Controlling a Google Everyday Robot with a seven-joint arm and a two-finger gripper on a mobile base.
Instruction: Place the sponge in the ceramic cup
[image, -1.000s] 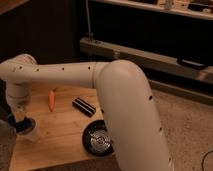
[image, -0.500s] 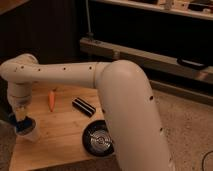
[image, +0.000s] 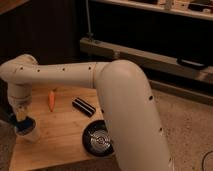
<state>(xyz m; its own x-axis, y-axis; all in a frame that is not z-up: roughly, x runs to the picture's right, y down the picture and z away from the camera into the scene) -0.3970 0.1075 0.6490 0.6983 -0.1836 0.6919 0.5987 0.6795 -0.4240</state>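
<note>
The sponge (image: 23, 122), a small block, sits right at the rim of the ceramic cup (image: 30, 133), a small white tapered cup standing near the left edge of the wooden table (image: 60, 131). My gripper (image: 20, 118) hangs directly over the cup at the end of the white arm, touching the sponge from above. How deep the sponge reaches into the cup is hidden by the wrist.
An orange carrot (image: 51, 99) lies behind the cup. A black ribbed bar (image: 83, 107) rests mid-table, and a round black bowl (image: 98, 139) with a pale centre sits at the front right. My bulky white arm spans the table's right side.
</note>
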